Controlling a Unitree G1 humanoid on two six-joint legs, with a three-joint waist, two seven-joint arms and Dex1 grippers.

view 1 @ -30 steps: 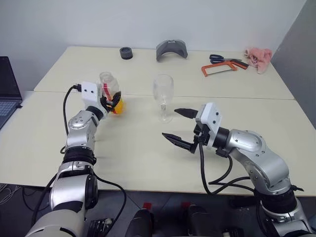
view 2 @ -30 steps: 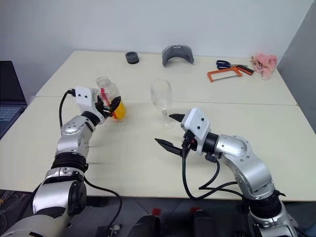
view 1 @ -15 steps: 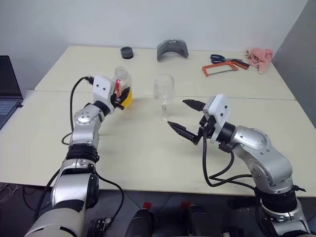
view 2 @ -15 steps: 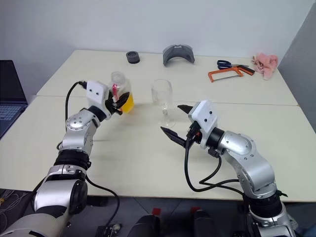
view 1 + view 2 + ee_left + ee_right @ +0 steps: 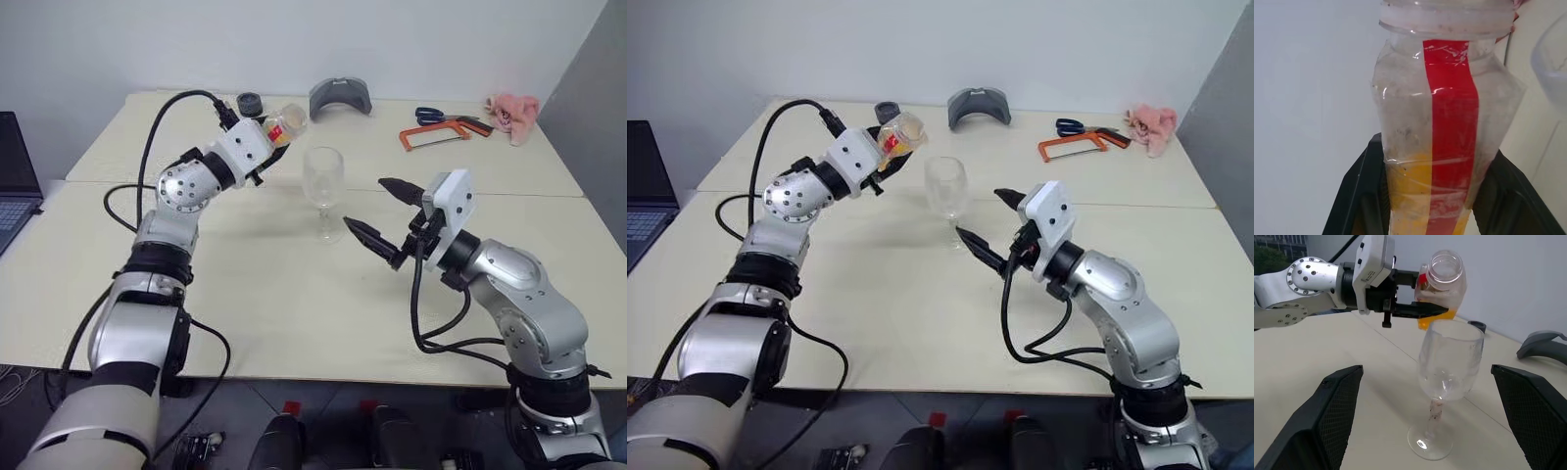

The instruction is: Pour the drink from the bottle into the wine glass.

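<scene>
Above the table we see the left gripper clamped on the tilted, uncapped bottle beside the upright wine glass; orange drink sits low inside; the right gripper gapes wide near the glass.

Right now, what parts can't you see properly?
- The small clear plastic bottle with the red label strip: its bottom is cut off in the left wrist view, between the left gripper's black fingers.
- The orange drink: partly behind the clear stemmed wine glass in the right wrist view.
- The open right gripper: lower parts of its fingers cut off there.
</scene>
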